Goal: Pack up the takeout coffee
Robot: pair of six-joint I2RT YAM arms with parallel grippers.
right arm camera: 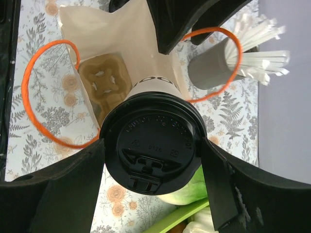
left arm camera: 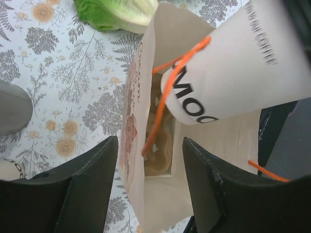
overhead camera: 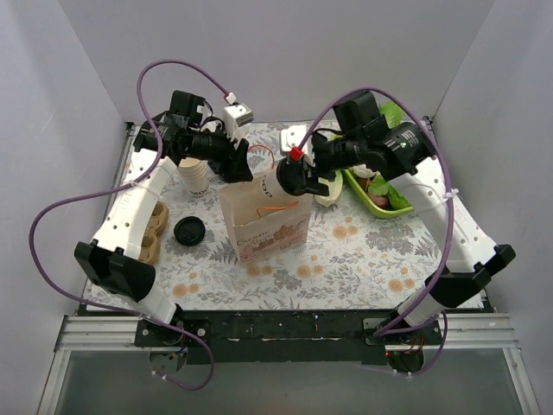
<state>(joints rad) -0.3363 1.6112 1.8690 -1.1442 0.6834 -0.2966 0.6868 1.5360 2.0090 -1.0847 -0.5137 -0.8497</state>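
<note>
1. A loose black lid (overhead camera: pixel 188 231) lies on the table at 9 o'clock from the paper bag (overhead camera: pixel 266 226). A stack of lidless cups (overhead camera: pixel 195 177) stands at 10 o'clock. Neither is the coffee.
2. The left gripper (left arm camera: pixel 150 141) hovers at the bag's 11 o'clock rim. Its jaws stand apart astride the bag wall and pinch nothing.
3. The bag stands upright with its mouth open. Its walls look thin and soft, so a knock would likely fold them. The orange cord handles (right arm camera: pixel 29 92) flop outward. A brown moulded pulp carrier (right arm camera: pixel 104 82) sits at the bottom, and the wells that show are vacant.
4. The takeout coffee (left arm camera: pixel 243 63) hangs tilted over the bag's mouth at about 12 o'clock, base toward the opening and black lid (right arm camera: pixel 150 141) toward the right wrist.
   - It probably handles as a light cup whose paper wall dents under a hard squeeze.
   - The lid looks only pressed on, so it is a poor place to grab.
   - The safest hold is the upper wall just under the lid's rim, where the paper is stiffest.
   - Whether the cup is filled cannot be told.
5. The right gripper (right arm camera: pixel 151 145) is clamped on the cup, one finger on each side just below the lid.
6. A green tray (overhead camera: pixel 386 207) at 3 o'clock from the bag holds leafy greens. Its other contents are too small to make out.
</note>
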